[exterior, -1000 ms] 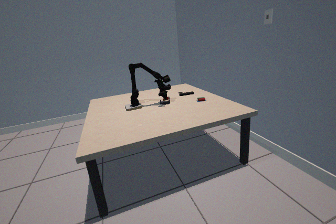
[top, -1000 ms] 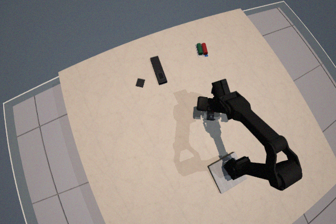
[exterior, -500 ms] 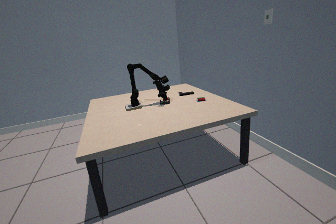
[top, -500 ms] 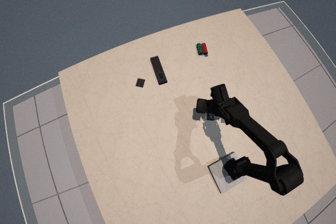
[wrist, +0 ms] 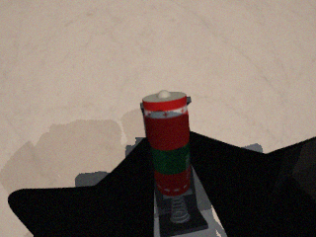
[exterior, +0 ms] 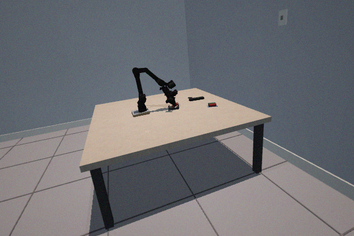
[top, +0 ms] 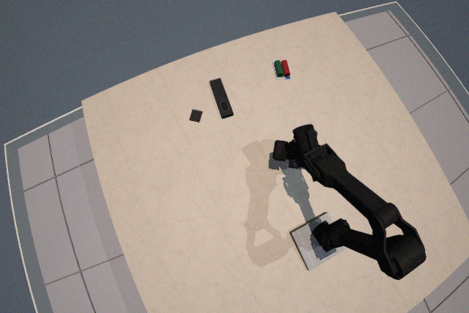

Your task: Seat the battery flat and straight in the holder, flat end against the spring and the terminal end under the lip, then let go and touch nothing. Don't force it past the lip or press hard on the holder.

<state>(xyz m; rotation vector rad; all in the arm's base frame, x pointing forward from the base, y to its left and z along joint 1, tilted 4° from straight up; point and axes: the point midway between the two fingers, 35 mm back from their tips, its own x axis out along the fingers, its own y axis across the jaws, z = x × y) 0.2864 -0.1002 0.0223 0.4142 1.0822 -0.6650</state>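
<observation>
A red battery with a green band (wrist: pixel 169 130) is between the fingers of my gripper (wrist: pixel 168 140) (exterior: pixel 173 103), which is shut on it. Its terminal end points up the wrist view and its face shows, so the battery looks tilted, terminal end raised. The dark holder (wrist: pixel 190 226) (exterior: pixel 173 108) lies under it on the table. The coil spring (wrist: pixel 180 211) shows just beyond the battery's flat end, with a small gap visible. The lip end is mostly hidden behind the battery; only small dark corners show beside the terminal. Whether the battery touches the holder cannot be told.
A black remote-like case (top: pixel 220 95) (exterior: pixel 196 98) and a small dark square piece (top: pixel 196 115) lie on the table (top: pixel 170 188). Farther off, a green cylinder (top: pixel 278 68) and a red cylinder (top: pixel 285 67) lie side by side. The arm's base plate (top: pixel 303 251) is near the table's middle.
</observation>
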